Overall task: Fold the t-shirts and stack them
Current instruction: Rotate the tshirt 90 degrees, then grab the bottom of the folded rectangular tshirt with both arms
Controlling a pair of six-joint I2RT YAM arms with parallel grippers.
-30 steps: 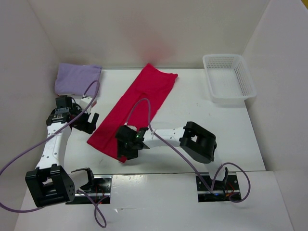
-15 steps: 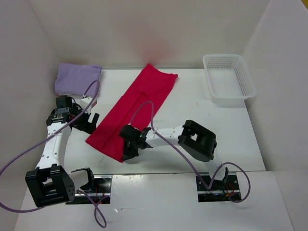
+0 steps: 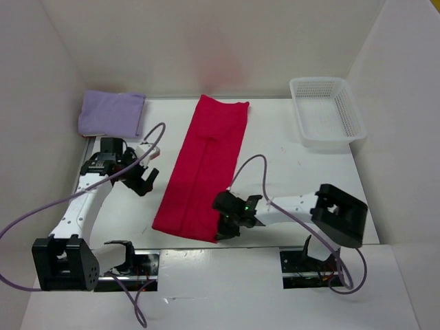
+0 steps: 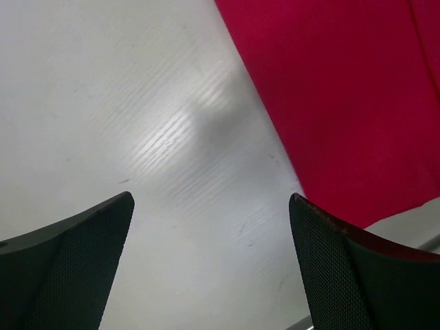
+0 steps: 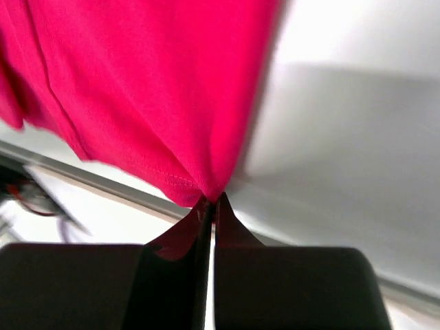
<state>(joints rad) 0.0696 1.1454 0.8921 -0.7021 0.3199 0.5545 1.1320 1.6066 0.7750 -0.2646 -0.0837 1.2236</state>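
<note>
A pinkish red t-shirt (image 3: 206, 165), folded into a long strip, lies down the middle of the table from the back wall toward the near edge. My right gripper (image 3: 221, 232) is shut on its near right corner; in the right wrist view the cloth (image 5: 137, 82) bunches into the closed fingertips (image 5: 212, 201). My left gripper (image 3: 144, 180) hangs open over bare table just left of the strip, nothing between its fingers; the shirt's edge (image 4: 344, 89) shows beside the right finger (image 4: 344, 275). A folded lavender t-shirt (image 3: 110, 113) rests at the back left corner.
A white mesh basket (image 3: 328, 141) stands at the back right, with nothing showing inside. White walls close in the table on the left, back and right. The metal rail along the near edge (image 3: 206, 256) lies just below the shirt's near end.
My right gripper shut on the shirt's near corner and pulled it to the right, swinging the strip from diagonal to nearly straight. My left arm moved right, staying open.
</note>
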